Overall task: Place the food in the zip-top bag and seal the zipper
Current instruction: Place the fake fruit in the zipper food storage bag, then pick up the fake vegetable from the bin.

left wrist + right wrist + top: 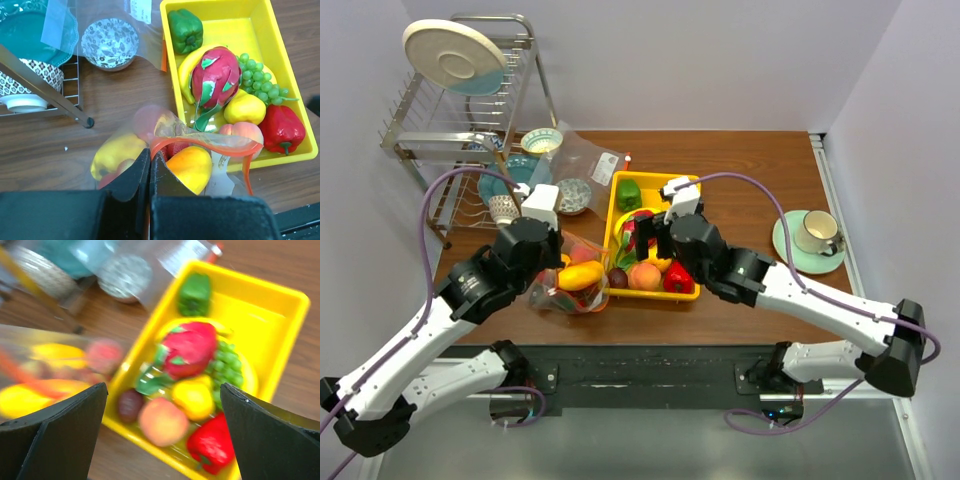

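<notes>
The bag point(560, 290) sits at nine o'clock of the tray point(235, 25). Left pincer point(150, 157) clenches its zipper point(210, 141); right pincer point(164, 390) hangs released.

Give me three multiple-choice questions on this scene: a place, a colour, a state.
1. Where is the green pepper? A) far corner of the yellow tray B) on the bare table C) in the dish rack
2. What colour is the zipper on the zip-top bag? A) blue B) orange-red C) white
3. How is the right gripper? A) open, holding nothing B) shut, empty C) shut on the zipper
Answers: 1 A, it lies in the tray's far corner; 2 B, the strip shows orange-red; 3 A, its jaws stand wide over the tray.
</notes>
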